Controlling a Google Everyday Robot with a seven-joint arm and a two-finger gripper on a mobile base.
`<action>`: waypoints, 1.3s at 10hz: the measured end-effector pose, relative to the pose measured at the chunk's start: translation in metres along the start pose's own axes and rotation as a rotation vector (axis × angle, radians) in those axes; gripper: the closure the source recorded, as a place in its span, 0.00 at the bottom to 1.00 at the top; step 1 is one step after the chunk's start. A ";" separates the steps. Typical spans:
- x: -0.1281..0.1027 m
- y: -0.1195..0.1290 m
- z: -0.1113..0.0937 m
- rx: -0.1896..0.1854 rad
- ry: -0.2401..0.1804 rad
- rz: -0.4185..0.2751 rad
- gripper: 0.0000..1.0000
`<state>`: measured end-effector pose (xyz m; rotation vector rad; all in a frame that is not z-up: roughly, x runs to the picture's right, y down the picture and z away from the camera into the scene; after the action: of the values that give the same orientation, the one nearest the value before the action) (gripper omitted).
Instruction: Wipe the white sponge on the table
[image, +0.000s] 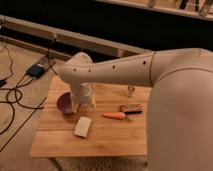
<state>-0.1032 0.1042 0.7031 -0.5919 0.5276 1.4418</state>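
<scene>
Black cables (11, 102) trail over the floor at the far left of your view, and a small dark box (37, 70) sits on the floor beside them. Moving right you reach the bench (57, 144), a light wooden plank top.

At its left end stands a dull purple-brown bowl (65, 103), tipped a little so you see into it. Just right of the bowl the gripper (84, 107) hangs down from the white wrist over the left part of the bench. Its fingers stand apart with nothing between them.

The white sponge (83, 126) lies flat on the wood just to the near side of the gripper. A thin strip of bare plank shows between the two. Its long side runs roughly near to far, and it touches none of the other things.

Right of the sponge and a little farther back you have an orange carrot (114, 115) lying crosswise. A dark brown block (131, 108) lies just beyond the carrot's right end. Farther back still stands a small pale object (130, 90), too blurred for you to identify.

The white arm (117, 72) reaches in from the right over the far half of the bench. The robot's bulky white body (182, 115) fills the right side and hides the bench's right end.
</scene>
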 end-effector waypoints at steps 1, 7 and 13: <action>0.000 0.000 0.000 0.000 0.000 0.000 0.35; 0.000 0.000 0.000 0.000 0.000 0.000 0.35; -0.003 0.007 0.011 0.074 -0.027 -0.006 0.35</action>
<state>-0.1109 0.1096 0.7128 -0.5144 0.5551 1.4162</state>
